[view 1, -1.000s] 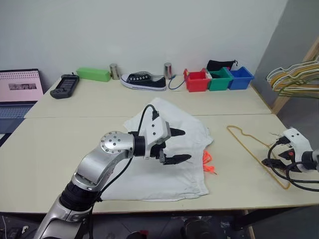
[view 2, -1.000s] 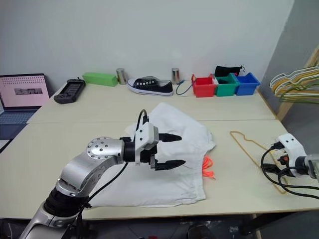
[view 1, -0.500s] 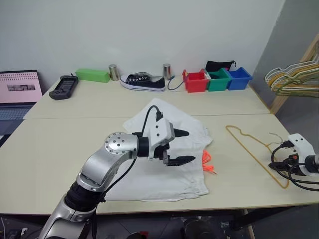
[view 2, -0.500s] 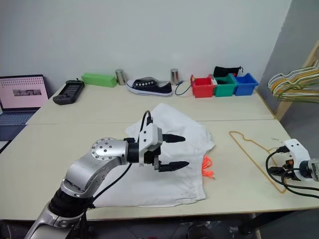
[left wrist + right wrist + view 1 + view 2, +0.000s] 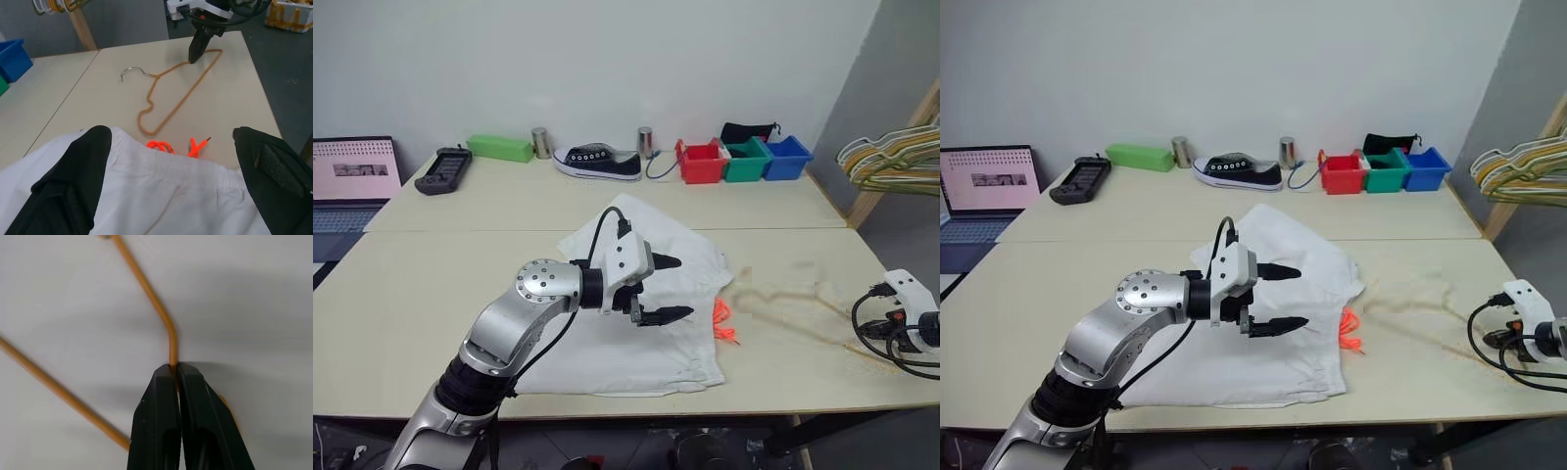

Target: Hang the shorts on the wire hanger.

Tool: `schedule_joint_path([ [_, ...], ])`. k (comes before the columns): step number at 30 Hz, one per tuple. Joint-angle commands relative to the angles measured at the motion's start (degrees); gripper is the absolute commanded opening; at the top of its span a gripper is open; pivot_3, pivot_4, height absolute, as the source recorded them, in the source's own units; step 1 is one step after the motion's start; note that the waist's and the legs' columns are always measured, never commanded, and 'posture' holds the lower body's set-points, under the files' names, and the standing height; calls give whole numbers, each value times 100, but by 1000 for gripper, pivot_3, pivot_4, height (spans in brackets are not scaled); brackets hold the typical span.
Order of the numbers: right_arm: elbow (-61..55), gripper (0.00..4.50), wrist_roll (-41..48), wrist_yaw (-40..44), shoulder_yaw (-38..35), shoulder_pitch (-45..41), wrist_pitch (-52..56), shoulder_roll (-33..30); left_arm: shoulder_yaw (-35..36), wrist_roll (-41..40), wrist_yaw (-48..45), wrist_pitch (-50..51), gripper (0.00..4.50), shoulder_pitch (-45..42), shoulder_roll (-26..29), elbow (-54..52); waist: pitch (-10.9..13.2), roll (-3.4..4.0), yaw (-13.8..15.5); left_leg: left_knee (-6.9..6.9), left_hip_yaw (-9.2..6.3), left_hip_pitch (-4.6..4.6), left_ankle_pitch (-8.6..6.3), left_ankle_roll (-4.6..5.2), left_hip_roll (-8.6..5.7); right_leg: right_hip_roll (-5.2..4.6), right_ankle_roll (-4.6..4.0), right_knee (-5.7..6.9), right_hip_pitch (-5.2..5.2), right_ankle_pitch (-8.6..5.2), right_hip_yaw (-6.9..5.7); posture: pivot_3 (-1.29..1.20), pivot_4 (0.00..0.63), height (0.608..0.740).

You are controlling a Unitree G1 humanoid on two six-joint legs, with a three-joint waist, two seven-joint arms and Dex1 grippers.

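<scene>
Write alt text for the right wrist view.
The right claw is shut on the hanger, pinching its thin tan wire at a bend. A second straight run of wire crosses the pale table beside it.

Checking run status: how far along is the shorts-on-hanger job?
Early. Done: right gripper has its fingers shut on the wire hanger at the table's right edge. In hand: left gripper hangs open over the shorts. Left: shorts lie flat, nothing hung.

1. Plain white wall (image 5: 607, 59) behind.
2. Two beige tables (image 5: 431, 284) stand pushed together, seam running across.
3. Grey wall (image 5: 891, 78) at right, wooden post (image 5: 891, 157) leaning beside it.
</scene>
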Motion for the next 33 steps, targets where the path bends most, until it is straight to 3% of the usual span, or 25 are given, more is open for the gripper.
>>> schedule_joint_path([
  [1,181,17,-109,-109,118,-25,-161,129,165,24,34,-99,4217,-160,16,-34,-7,-12,-4,0,0,1,0,0,0,0,0,0,1,0,1,-258,32,740],
  [8,-530,17,-208,-807,-242,-890,-576,361,582,12,140,-165,4217,-382,43,473,4,17,-171,2,10,5,0,0,-4,-1,12,1,-1,7,18,-278,29,740],
  [16,-1966,17,-443,-1459,-43,-1514,-1210,790,1288,-105,96,-232,4217,-953,160,1480,1,60,-232,-11,10,-2,0,0,-4,0,8,2,-14,2,16,-278,21,740],
  [23,-1757,17,-1471,-2059,287,-1681,-3061,671,1615,-167,-3,-277,4217,-1204,392,1926,1,63,-124,-9,5,-63,0,-1,-13,-12,7,7,-63,1,9,-281,22,740],
  [33,-1894,17,-2241,-2125,1108,-2434,-5594,1410,1631,-355,-469,-71,4217,-1488,603,2196,1,70,-242,-10,3,-43,0,-1,-5,-4,7,20,-56,2,8,-261,16,740],
])
